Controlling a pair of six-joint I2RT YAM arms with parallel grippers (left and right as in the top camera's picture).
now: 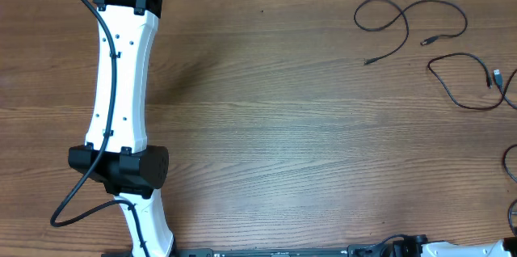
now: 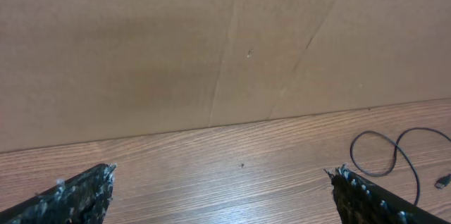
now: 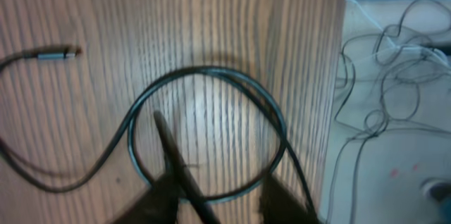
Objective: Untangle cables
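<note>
Straddling the cable loop (image 3: 204,70) just beside the table (image 3: 211,13) edge, right gripper (image 3: 218,199): blurred, cannot tell if jaws grip; left gripper (image 2: 225,175) wide open, empty, well apart from that edge. Risk: a partial pinch drags the loop off the edge

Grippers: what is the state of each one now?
Left gripper: open, holding nothing.
Right gripper: cannot be told; jaws blurred at a black cable loop.

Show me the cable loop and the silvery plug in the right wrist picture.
cable loop (image 3: 211,70): right wrist view, top of the arc.
silvery plug (image 3: 56,56): right wrist view, middle of the metal end.
</note>
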